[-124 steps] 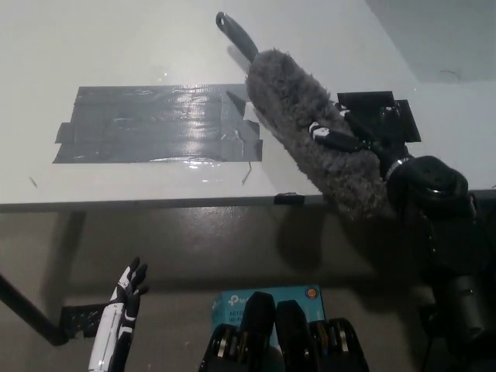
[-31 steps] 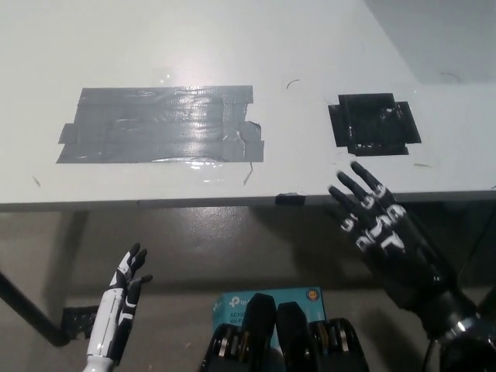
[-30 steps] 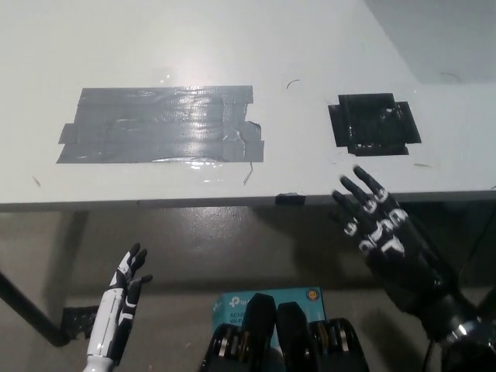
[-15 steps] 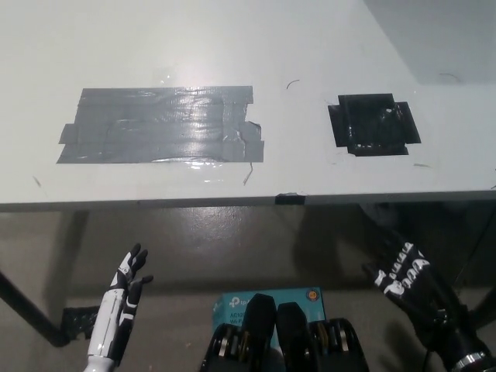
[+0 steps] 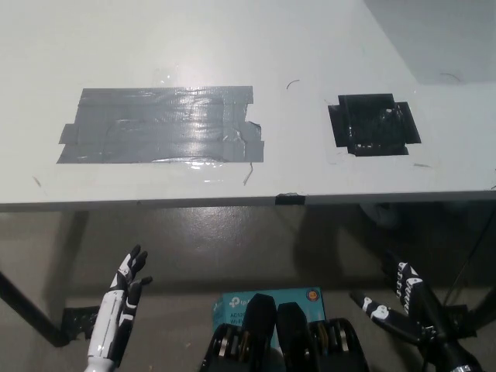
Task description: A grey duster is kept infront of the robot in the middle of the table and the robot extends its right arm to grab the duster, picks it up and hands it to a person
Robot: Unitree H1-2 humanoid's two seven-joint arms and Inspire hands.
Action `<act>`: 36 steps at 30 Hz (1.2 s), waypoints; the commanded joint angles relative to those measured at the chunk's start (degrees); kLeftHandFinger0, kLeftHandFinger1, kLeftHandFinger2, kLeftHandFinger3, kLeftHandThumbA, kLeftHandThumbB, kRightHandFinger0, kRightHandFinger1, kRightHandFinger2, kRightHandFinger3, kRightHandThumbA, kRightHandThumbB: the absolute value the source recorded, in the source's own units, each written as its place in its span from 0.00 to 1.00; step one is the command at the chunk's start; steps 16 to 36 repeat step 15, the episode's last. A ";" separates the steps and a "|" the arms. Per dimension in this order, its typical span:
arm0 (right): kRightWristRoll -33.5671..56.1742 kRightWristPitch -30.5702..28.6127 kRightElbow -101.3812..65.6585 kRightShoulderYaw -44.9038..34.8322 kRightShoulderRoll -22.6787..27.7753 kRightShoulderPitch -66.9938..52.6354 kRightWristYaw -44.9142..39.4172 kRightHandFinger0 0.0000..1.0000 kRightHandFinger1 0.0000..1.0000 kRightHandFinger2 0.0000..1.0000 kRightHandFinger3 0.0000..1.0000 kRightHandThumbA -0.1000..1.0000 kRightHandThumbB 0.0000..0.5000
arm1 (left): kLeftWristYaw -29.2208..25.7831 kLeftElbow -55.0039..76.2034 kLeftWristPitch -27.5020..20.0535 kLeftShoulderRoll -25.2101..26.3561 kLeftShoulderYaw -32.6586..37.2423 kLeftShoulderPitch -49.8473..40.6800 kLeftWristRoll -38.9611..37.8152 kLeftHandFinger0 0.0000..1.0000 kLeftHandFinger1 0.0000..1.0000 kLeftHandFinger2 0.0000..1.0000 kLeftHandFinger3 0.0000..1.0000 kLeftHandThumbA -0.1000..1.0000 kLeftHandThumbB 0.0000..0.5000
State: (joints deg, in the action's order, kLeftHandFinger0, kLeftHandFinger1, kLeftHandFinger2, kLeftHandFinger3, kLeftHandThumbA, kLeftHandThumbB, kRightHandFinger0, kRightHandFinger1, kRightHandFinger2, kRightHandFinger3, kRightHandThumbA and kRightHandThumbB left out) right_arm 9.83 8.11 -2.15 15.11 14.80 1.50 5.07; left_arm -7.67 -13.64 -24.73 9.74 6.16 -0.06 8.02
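No grey duster shows anywhere in the head view. My black right hand [image 5: 407,306] hangs low at the bottom right, below the table's front edge, its fingers spread and holding nothing. My white left hand [image 5: 122,298] rests at the lower left, also below the table, with its fingers apart and empty.
The white table [image 5: 232,46] fills the upper picture. A wide patch of grey tape [image 5: 159,124] lies on it at the left and a black taped patch [image 5: 373,124] at the right. A teal box [image 5: 267,301] sits on the floor under the front edge.
The duster held by my right hand 4 s ago is gone from view. Over the last second my open right hand sank slightly lower at the bottom right.
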 commanded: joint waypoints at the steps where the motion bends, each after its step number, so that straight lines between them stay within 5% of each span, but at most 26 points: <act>1: -15.52 -12.87 -0.16 1.27 1.85 0.83 1.43 1.00 1.00 1.00 1.00 0.90 0.85 | -0.77 0.81 -2.20 0.69 -0.68 0.01 -1.44 0.88 1.00 1.00 1.00 1.00 0.66; 36: -19.20 -12.56 -0.60 -0.55 0.44 0.75 0.05 1.00 1.00 1.00 1.00 0.87 0.80 | -0.80 0.62 -2.20 0.66 -0.64 0.35 -1.87 0.86 1.00 1.00 1.00 0.99 0.61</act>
